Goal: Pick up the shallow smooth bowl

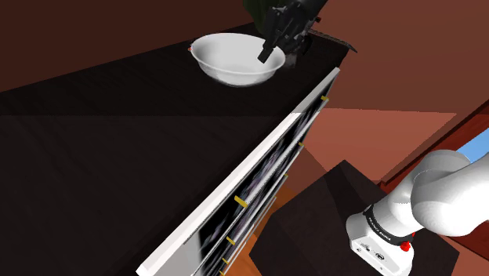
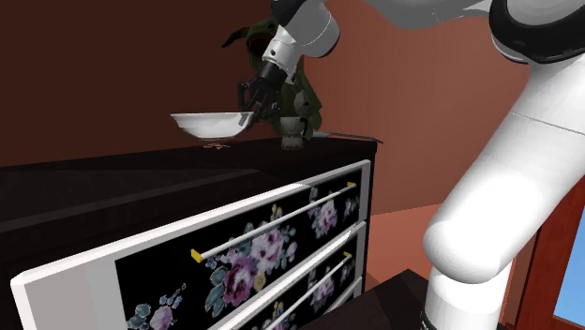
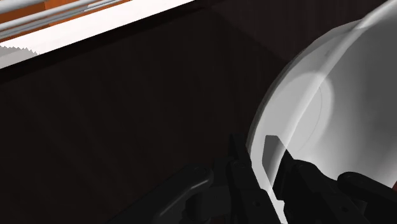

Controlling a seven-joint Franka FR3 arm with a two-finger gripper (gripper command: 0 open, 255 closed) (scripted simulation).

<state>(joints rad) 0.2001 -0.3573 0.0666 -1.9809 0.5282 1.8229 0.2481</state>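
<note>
Arm [image 2: 506, 178] is reached out from the stand [image 1: 337, 192] over the far end of the dresser, wrist pitched down. Hand [image 2: 248, 117] is set at the bowl's rim on the side nearest the arm.

In the wrist view the hand [image 3: 254, 149] is seen straddling the rim: one finger is placed inside the bowl [image 3: 337, 108] and the other outside, closed tight on the wall with no gap visible. In the shoulder view the hand [image 1: 265, 56] is seen with one finger dipped into the bowl [image 1: 231, 59].

The bowl [image 2: 206, 124] is located at the far end of the dresser top [image 1: 117, 157], held level. Whether its base is touching the top or just clear of it cannot be told. A dark green object [image 2: 307, 105] is seen just behind the hand; it cannot be identified.

Surface: the dresser top is flat, near-black and matte, and is edged by a white strip [image 1: 249, 163]. The drawer fronts [image 2: 272, 248] are black with a pink and white floral print and are fitted with pale bar handles [image 2: 272, 223] capped in yellow.

Room: brown walls and a reddish floor [image 1: 353, 133] are shown. A blue patch [image 1: 474, 145] is seen at the shoulder view's right edge.

Bowl: plain white, smooth, shallow, round, with a thin rim.
</note>
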